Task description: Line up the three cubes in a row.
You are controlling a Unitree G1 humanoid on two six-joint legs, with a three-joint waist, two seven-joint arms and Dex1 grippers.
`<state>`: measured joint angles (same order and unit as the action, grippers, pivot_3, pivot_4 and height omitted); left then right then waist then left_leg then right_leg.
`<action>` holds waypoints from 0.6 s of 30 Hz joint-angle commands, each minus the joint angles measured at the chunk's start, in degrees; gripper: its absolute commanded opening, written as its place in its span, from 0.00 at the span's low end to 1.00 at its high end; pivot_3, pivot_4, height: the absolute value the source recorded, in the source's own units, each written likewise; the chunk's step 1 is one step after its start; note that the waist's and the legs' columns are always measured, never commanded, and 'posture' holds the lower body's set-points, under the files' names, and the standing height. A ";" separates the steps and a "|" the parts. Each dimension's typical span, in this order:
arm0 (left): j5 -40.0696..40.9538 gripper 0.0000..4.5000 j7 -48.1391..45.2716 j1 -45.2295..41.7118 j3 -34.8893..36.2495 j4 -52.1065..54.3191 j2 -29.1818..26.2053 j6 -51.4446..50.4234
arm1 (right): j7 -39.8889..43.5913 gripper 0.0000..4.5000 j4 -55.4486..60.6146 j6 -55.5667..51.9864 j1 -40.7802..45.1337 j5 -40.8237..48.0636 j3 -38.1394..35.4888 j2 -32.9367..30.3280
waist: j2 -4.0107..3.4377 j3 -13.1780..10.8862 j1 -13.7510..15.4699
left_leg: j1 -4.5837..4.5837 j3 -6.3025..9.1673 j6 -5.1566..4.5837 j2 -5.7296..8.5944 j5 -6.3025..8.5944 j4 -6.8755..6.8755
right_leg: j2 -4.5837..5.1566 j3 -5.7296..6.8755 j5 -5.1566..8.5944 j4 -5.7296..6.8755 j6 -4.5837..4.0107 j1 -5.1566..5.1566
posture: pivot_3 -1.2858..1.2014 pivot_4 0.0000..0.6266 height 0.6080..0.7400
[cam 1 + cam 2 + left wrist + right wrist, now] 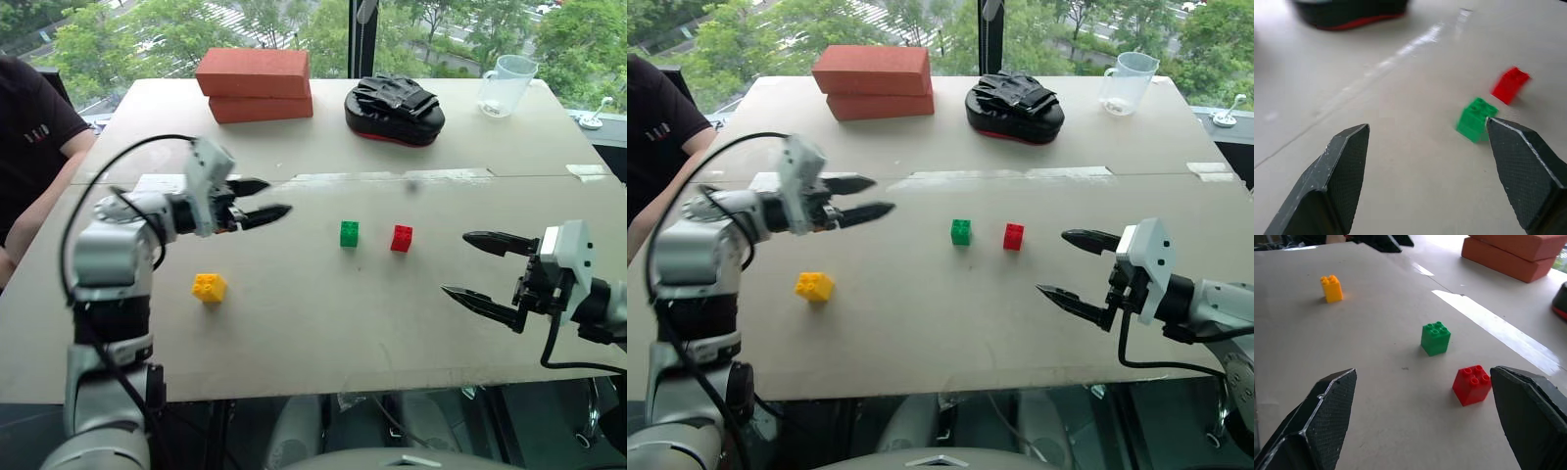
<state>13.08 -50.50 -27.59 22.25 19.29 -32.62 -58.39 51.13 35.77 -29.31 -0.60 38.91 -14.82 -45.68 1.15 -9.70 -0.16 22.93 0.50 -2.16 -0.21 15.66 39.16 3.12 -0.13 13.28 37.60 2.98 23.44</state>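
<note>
Three small studded cubes rest on the pale table. The green cube and the red cube stand close together near the middle. The yellow cube sits apart to the left, nearer the front. My left gripper hovers open and empty above the table, left of the green cube and behind the yellow one. On the right my right gripper is open and empty, pointing toward the red cube and green cube.
Two large red-orange bricks are stacked at the back, beside a black padded object and a clear measuring cup. A person's arm in a dark sleeve rests at the table's left edge.
</note>
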 commanded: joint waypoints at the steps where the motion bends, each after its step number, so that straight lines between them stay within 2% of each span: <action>1: -4.04 0.86 14.18 7.95 10.03 20.79 6.11 -19.14 | 1.04 1.00 -0.45 0.50 2.97 1.20 1.68 0.14 | 0.05 0.03 -0.11 | -0.07 -0.02 0.00 0.02 0.00 0.04 | 0.00 -0.03 0.00 0.01 0.00 -0.06 | 0.52 0.24 1.00; 4: -6.56 0.86 20.79 16.12 11.61 29.60 11.35 -24.51 | 3.67 1.00 -1.74 1.05 5.55 0.29 4.85 -0.78 | 0.08 0.05 -0.14 | -0.19 0.01 0.02 0.02 -0.01 0.04 | -0.07 -0.04 0.00 0.13 -0.01 -0.09 | 0.52 0.24 1.00; 7: -7.02 0.86 25.71 22.14 9.31 34.94 17.90 -24.39 | 6.15 1.00 -4.00 2.16 7.46 -0.99 6.92 -1.21 | 0.12 0.05 0.55 | -0.26 0.16 0.09 0.02 -0.05 0.04 | -0.06 0.06 0.00 0.17 -0.04 -0.19 | 0.52 0.24 1.00; 10: -7.40 0.86 28.97 26.20 7.08 35.85 21.09 -21.85 | 7.52 1.00 -5.49 2.91 8.35 -1.57 7.70 -1.16 | 0.16 0.08 1.13 | -0.34 0.15 0.12 0.03 -0.06 0.06 | -0.03 0.06 0.00 0.11 -0.06 -0.31 | 0.52 0.24 1.00; 14: -6.89 0.86 31.68 28.79 5.53 35.54 23.38 -19.56 | 8.57 1.00 -6.40 2.98 8.97 -1.22 7.71 -0.87 | 0.16 0.09 1.01 | -0.40 0.12 0.11 0.03 -0.06 0.08 | 0.01 -0.03 0.01 0.07 -0.09 -0.35 | 0.52 0.24 1.00; 18: -6.62 0.86 32.54 30.50 2.83 30.75 22.52 -13.49 | 14.05 1.00 -5.96 4.90 8.46 0.06 6.96 -2.42 | 0.13 0.11 1.00 | -0.40 0.13 0.11 0.02 -0.05 0.04 | 0.01 -0.10 0.09 0.07 -0.25 -0.35 | 0.52 0.24 1.00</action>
<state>6.31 -18.55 3.04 25.57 50.80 -9.33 -75.43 62.91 28.54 -26.23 7.57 37.81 -6.58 -47.23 1.28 -9.60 0.84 22.53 0.64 -2.05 -0.19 15.61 39.20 3.13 -0.26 13.38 37.66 2.72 23.09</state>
